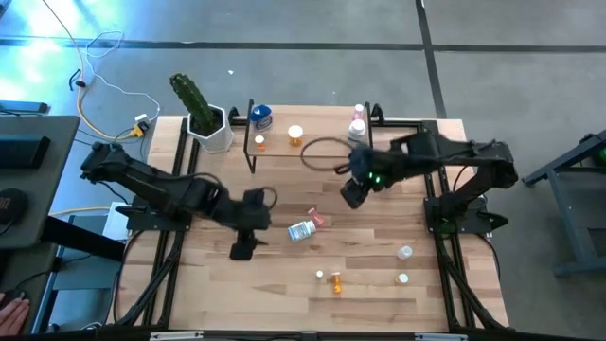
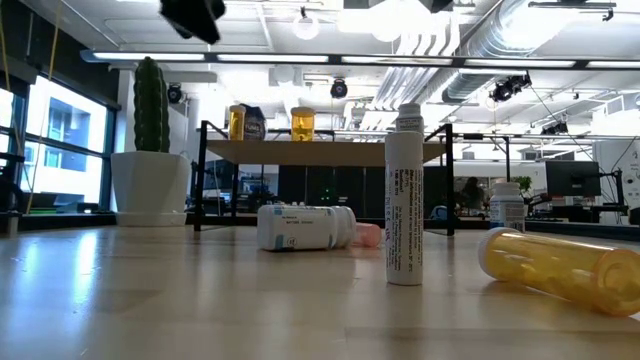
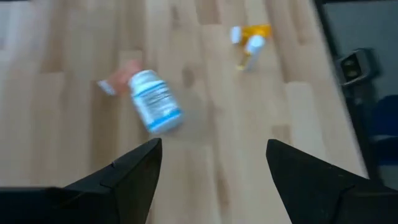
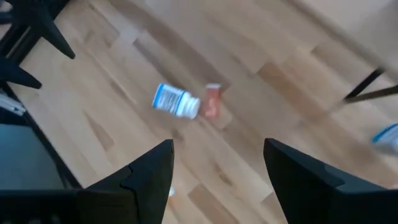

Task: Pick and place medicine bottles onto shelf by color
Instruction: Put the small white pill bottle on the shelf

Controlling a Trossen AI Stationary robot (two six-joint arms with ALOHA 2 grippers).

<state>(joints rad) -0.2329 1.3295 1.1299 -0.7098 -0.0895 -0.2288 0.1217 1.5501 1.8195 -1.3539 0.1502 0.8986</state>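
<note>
My left gripper (image 1: 242,248) is hovering over the near-left part of the large wooden tabletop (image 1: 284,284), its two dark fingers (image 3: 134,171) spread apart and holding nothing. My right gripper (image 1: 351,196) is hanging above the table's middle, just in front of the low light-wood shelf on thin black legs (image 1: 322,142), its fingers (image 4: 146,171) also apart and empty.

Much is hard to make out. From table height both of my grippers are nearly cut off, only a dark shape showing at the top edge. Both wrist views are blurring, so labels are unreadable. My right arm is covering part of the shelf board, so its right half is only partly showing.

On the shelf I am counting one blue bottle with a white label (image 1: 260,117), two small orange bottles (image 1: 295,134) and (image 1: 260,143), and a pink and white cluster at the far right end (image 1: 357,123) whose number I cannot tell.

On the tabletop I am counting one white bottle with a blue-and-white label lying on its side (image 1: 301,230), touching a small pink bottle (image 1: 316,221) beside it. Nearer the front edge, a white tube (image 1: 320,276) is standing just beside an orange vial lying down (image 1: 336,282). Two small white bottles (image 1: 405,252) and (image 1: 402,278) are sitting at the near right.

A green cactus in a white pot (image 1: 204,118) is standing at the far left corner.
</note>
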